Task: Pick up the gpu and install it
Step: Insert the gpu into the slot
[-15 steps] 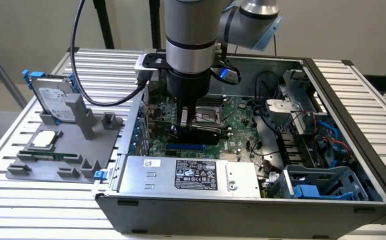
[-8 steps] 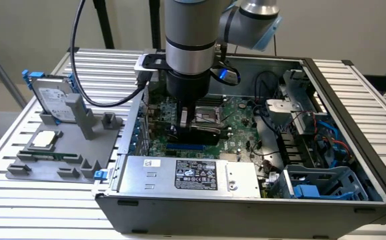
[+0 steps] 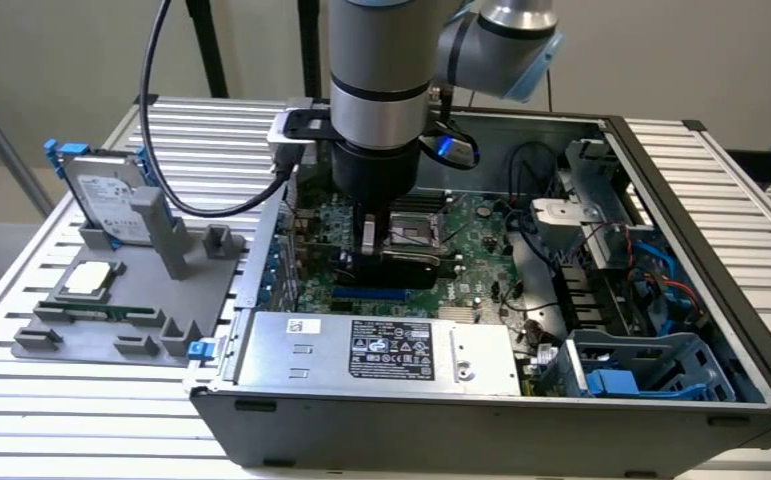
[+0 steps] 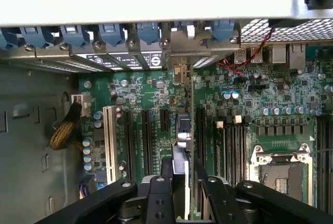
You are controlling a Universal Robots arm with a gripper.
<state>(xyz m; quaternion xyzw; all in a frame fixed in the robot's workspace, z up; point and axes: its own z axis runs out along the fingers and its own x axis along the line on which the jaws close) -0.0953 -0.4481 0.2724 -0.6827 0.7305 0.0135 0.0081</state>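
Slatted metal desk (image 3: pixel 38 400), open computer case (image 3: pixel 492 425): the gpu is picked up and down at the motherboard, but not let go.
Pickup looks done. The pincer (image 4: pixel 183 169) is clenched on the gpu (image 4: pixel 183 130), which stands edge-on between its fingers (image 4: pixel 166 172) inside the case, low over the motherboard (image 4: pixel 140 86) and among the long expansion slots (image 4: pixel 147 141). Its silver bracket (image 4: pixel 179 72) sits close to the rear wall's row of slot openings. In the exterior view the arm reaches straight down into the case, well apart from the grey holder (image 3: pixel 92 345) on that view's left, where the hard drive (image 3: pixel 105 195) stands. I cannot tell whether the card's edge is pressed fully home in its slot. Release, and any fastening of the bracket, look undone.
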